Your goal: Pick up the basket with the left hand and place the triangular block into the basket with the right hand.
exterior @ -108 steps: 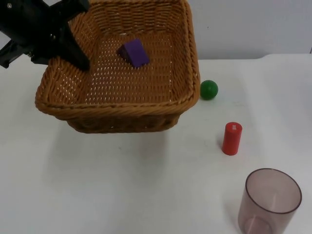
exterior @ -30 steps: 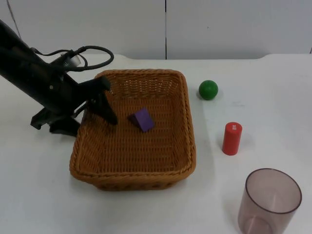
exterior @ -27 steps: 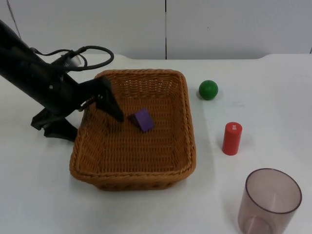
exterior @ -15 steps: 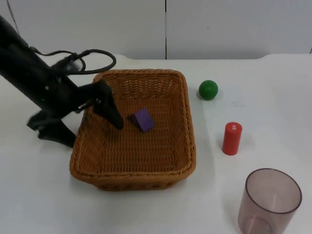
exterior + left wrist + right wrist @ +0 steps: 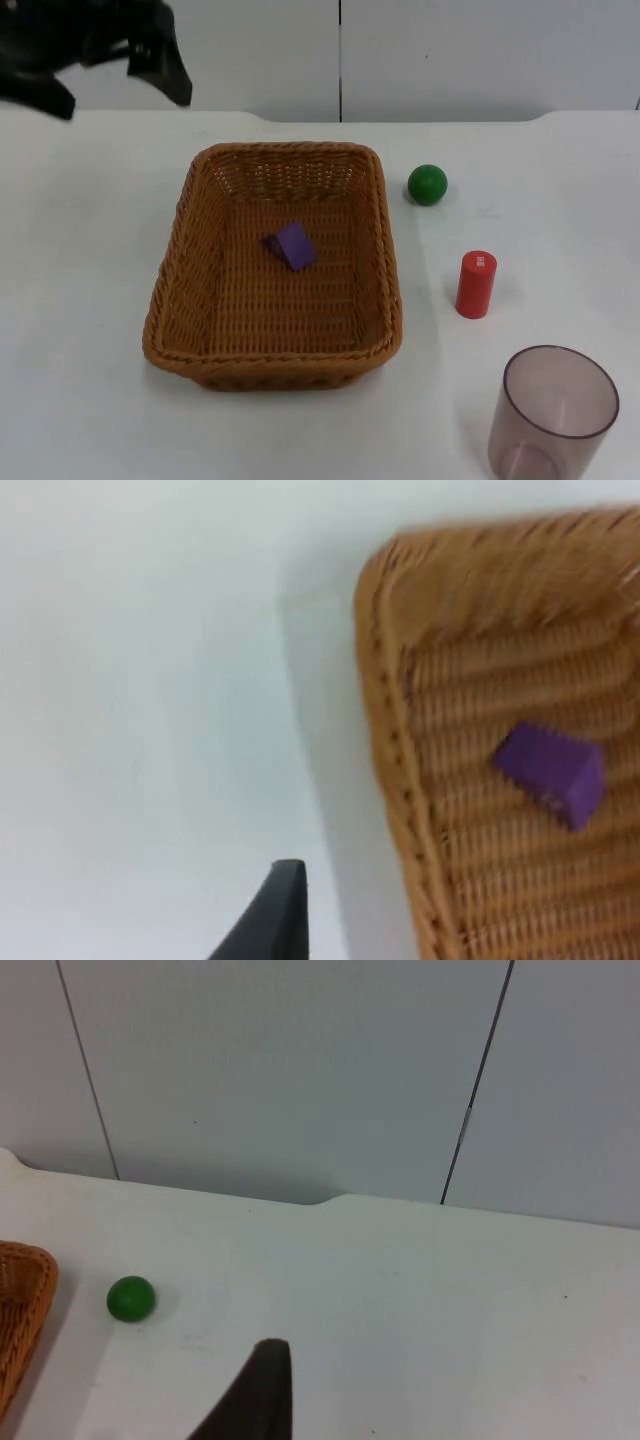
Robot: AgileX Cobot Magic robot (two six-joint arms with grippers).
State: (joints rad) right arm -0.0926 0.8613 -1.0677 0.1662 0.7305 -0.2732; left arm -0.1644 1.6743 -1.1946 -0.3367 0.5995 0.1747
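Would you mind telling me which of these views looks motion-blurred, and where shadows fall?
Left wrist view: the woven wicker basket and purple triangular block are smeared by motion. Top view: crisp, with a soft shadow beside the red cylinder; the left gripper is raised at the wall. Right wrist view: sharp, green ball distinct.

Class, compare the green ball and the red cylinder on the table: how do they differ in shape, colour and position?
The green ball is round; the red cylinder is a tall post standing upright. The ball lies farther back, nearer the basket's far corner; the cylinder stands nearer the clear cup. Both rest on the white table, outside the basket, touched by nothing.
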